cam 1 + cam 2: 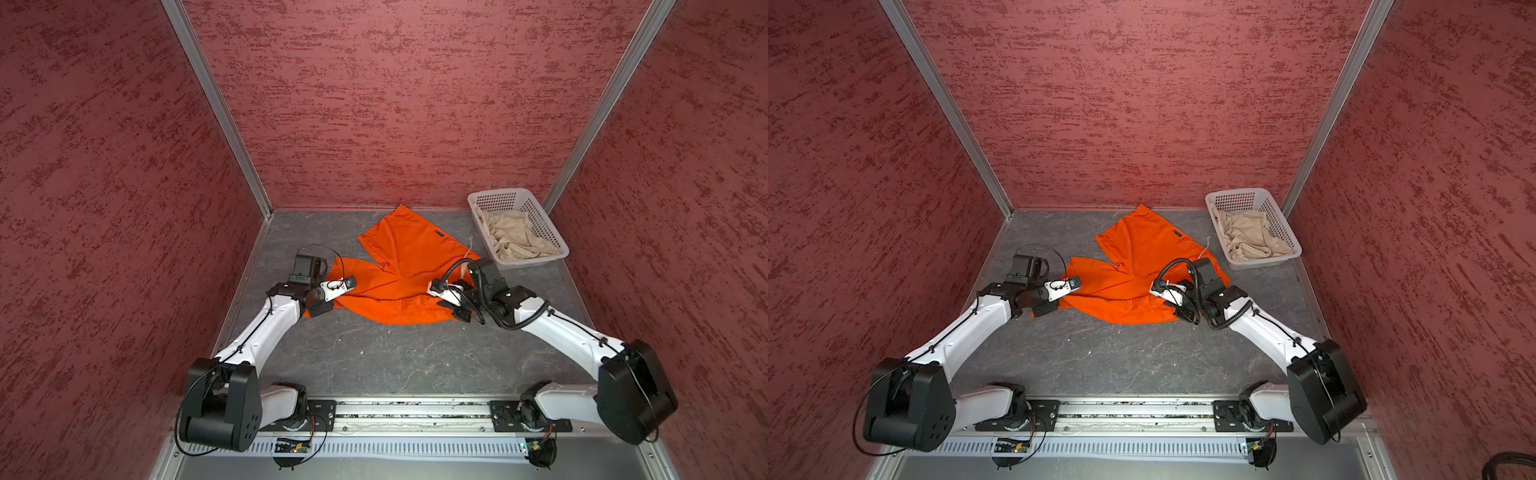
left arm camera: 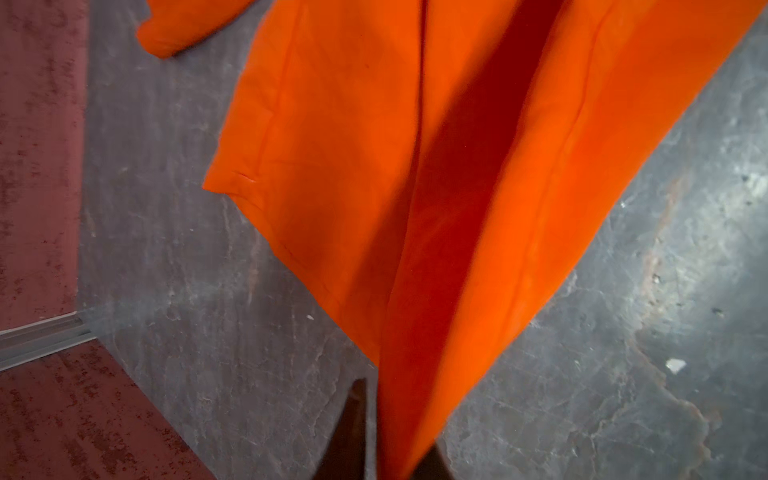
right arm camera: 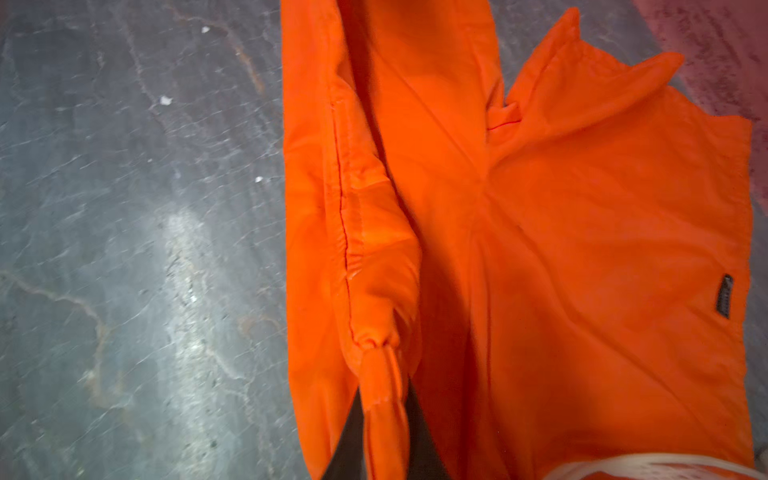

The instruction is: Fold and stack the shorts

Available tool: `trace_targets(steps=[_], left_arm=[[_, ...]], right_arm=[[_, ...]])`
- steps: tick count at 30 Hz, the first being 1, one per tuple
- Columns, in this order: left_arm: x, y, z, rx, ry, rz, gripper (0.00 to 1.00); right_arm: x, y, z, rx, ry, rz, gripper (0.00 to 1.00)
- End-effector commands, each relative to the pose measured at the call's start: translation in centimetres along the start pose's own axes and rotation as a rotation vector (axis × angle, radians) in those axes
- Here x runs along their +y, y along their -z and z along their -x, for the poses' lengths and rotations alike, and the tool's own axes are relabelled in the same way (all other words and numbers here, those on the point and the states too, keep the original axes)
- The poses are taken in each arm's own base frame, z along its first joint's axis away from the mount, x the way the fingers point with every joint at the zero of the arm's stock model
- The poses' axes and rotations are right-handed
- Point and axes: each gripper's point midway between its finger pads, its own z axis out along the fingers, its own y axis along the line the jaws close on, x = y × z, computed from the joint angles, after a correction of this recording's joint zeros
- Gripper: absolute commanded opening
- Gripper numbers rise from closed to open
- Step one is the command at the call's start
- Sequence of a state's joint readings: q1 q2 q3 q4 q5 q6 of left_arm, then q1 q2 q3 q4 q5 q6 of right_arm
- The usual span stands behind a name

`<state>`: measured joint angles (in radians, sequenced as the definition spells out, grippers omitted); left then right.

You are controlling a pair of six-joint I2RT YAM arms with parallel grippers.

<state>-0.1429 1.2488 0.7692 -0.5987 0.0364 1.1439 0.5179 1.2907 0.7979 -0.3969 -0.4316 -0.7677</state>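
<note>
**Left tool (image 2: 395,415) and right tool (image 3: 384,390) pinch the orange shorts (image 1: 407,266)**

Each stands nearly closed on a bunched edge of the garment, which sprawls on the table (image 1: 374,357) toward 12 o'clock. Best, I judge, to lift evenly, keep the span taut, then lay it flat before folding. Only the wrist views show the pinches. The beige shorts (image 1: 515,237), in the basket (image 1: 536,216) at 2 o'clock, appear in both top views alone.

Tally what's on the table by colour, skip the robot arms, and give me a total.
orange shorts: 1
beige shorts, crumpled inside the basket: 1
white basket: 1
Total: 3
</note>
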Motion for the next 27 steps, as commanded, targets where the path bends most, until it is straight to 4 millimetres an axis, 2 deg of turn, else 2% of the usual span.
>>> trace_targets(steps=[1, 4, 6, 8, 10, 13, 16, 20, 23, 25, 27], left_arm=[[-3.4, 0.5, -1.8, 0.083, -0.062, -0.103, 0.43], [-4.9, 2.2, -2.4, 0.120, -0.035, -0.164, 0.65], [-5.3, 3.7, -2.4, 0.130, -0.005, -0.183, 0.72], [-4.9, 5.0, -2.0, 0.123, 0.034, -0.177, 0.73], [-3.2, 5.9, -0.5, 0.066, 0.127, -0.130, 0.74], [-0.7, 6.7, 2.9, -0.073, 0.292, -0.114, 0.73], [2.3, 6.1, 6.5, -0.211, 0.495, -0.093, 0.68], [4.0, 3.3, 11.0, -0.299, 0.788, -0.150, 0.60], [4.4, -0.5, 11.8, -0.263, 0.998, -0.173, 0.57], [4.1, -3.1, 11.4, -0.204, 1.122, -0.199, 0.53], [3.3, -5.8, 10.1, -0.097, 1.221, -0.203, 0.50]], right_arm=[[3.4, 1.0, -0.6, 0.051, -0.030, 0.095, 0.27], [4.3, 2.5, 0.7, 0.024, -0.156, 0.125, 0.46], [3.8, 3.8, 2.0, 0.004, -0.278, 0.102, 0.52], [3.2, 5.0, 3.6, -0.024, -0.368, 0.083, 0.55], [1.8, 5.6, 5.1, -0.066, -0.490, 0.035, 0.59], [-0.3, 4.6, 6.3, -0.125, -0.720, -0.003, 0.60], [-1.3, 1.5, 4.7, -0.089, -0.984, -0.015, 0.54], [0.1, -2.4, 0.4, 0.045, -1.196, -0.035, 0.47], [2.0, -4.1, -3.1, 0.134, -1.294, -0.040, 0.47], [3.2, -4.6, -5.3, 0.195, -1.335, -0.056, 0.47], [3.9, -4.7, -7.4, 0.270, -1.355, -0.093, 0.47]])
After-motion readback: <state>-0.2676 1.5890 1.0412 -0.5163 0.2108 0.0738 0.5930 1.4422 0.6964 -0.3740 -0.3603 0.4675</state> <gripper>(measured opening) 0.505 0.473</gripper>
